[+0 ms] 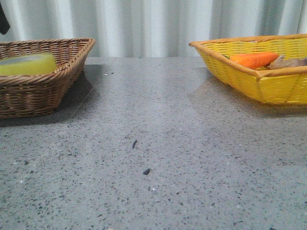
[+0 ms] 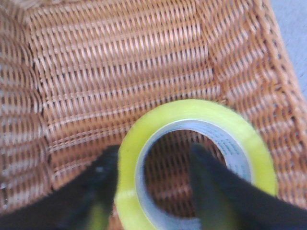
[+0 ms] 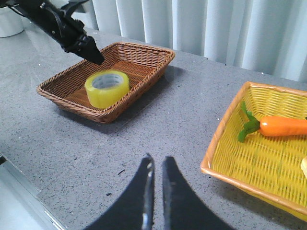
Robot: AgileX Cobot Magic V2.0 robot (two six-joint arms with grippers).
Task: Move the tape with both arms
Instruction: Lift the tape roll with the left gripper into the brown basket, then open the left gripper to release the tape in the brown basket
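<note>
The tape (image 3: 107, 88), a wide yellow roll with a white core, lies flat in the brown wicker basket (image 3: 144, 81) at the table's left. Its yellow side (image 1: 28, 64) and part of the core show over the basket wall in the front view. My left gripper (image 2: 153, 167) hangs open over the roll (image 2: 196, 158). One finger (image 2: 103, 177) is outside the yellow wall and the other is over the core hole. From the right wrist view its tips (image 3: 93, 55) are just above and behind the roll. My right gripper (image 3: 156, 163) is shut and empty above bare table.
A yellow woven basket (image 1: 268, 86) at the right holds an orange carrot-like object (image 1: 254, 59) and a brownish item (image 1: 288, 62). Grey speckled tabletop (image 1: 153, 158) lies between the two baskets. A curtain hangs behind.
</note>
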